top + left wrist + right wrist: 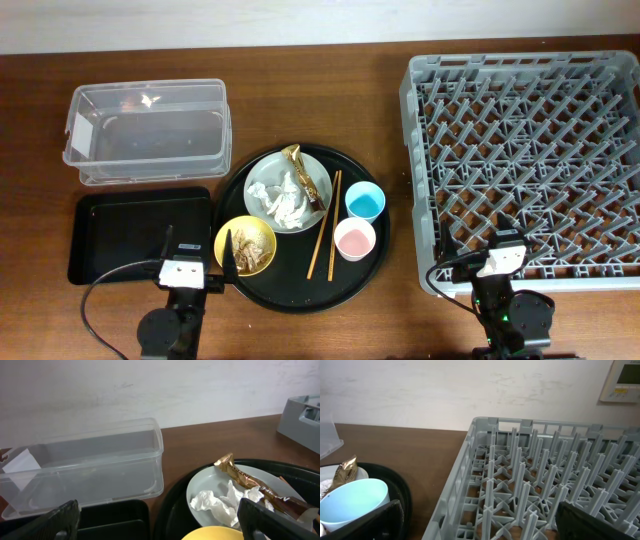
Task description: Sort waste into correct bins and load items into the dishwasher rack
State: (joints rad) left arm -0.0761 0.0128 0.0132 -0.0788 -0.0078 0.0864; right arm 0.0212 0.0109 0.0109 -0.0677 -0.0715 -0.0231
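Left wrist view: left gripper (157, 507) fingers (62, 520) spread wide, gripping nothing. Yellow bowl (220, 534) rim just ahead, between them. Beyond it, plate (205, 491) carrying tissue (217, 502) and wrapper (250, 480). Clear tub (90, 465) ahead-left, black tray (115, 516) before it.

Right wrist view: right gripper (480, 505) fingers (592, 520) likewise apart. Dishwasher rack (545, 475) wall straight ahead, blue cup (350, 500) beside left finger.

Overhead: bowl contents probably food scraps (250, 248). Chopsticks (325, 222) and pink cup (355, 238) on round tray (300, 290).
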